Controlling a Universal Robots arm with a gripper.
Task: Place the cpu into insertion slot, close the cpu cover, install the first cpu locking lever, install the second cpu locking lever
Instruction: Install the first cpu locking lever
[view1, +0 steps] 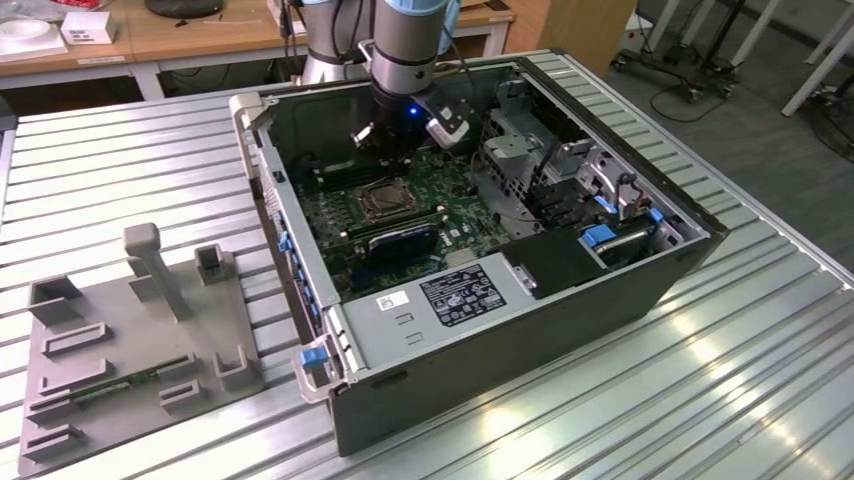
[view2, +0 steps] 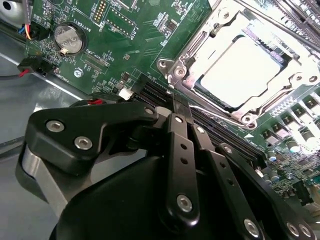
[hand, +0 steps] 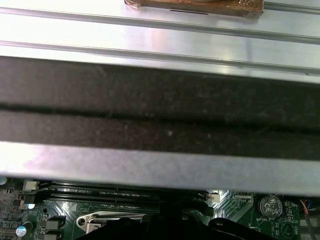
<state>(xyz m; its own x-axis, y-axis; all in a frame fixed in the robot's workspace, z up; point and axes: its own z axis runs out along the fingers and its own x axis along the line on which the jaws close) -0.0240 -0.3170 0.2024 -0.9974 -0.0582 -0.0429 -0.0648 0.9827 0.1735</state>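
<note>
The cpu (view2: 242, 70) lies flat in the insertion slot (view2: 170, 67), its pale metal face glaring under the light. The cpu cover (view2: 287, 95) lies down around it as a silvery frame. In the exterior view the socket (view1: 378, 198) sits mid-board inside the open case. My gripper (view2: 176, 100) hovers just beside a corner of the socket, over the long black memory slots (view2: 225, 135). Its black fingers (view2: 179, 125) are pressed together, shut, with nothing held. In the exterior view the gripper (view1: 394, 150) hangs over the board just beyond the socket. I cannot tell how the locking levers stand.
The open computer case (view1: 400, 330) rests on a ribbed metal table (view1: 120, 160). Its wall (hand: 160, 165) rises close by the gripper. A coin battery (view2: 68, 38) sits on the green board. A drive cage (view1: 534, 160) stands to the exterior view's right, a grey fixture plate (view1: 134, 340) to its left.
</note>
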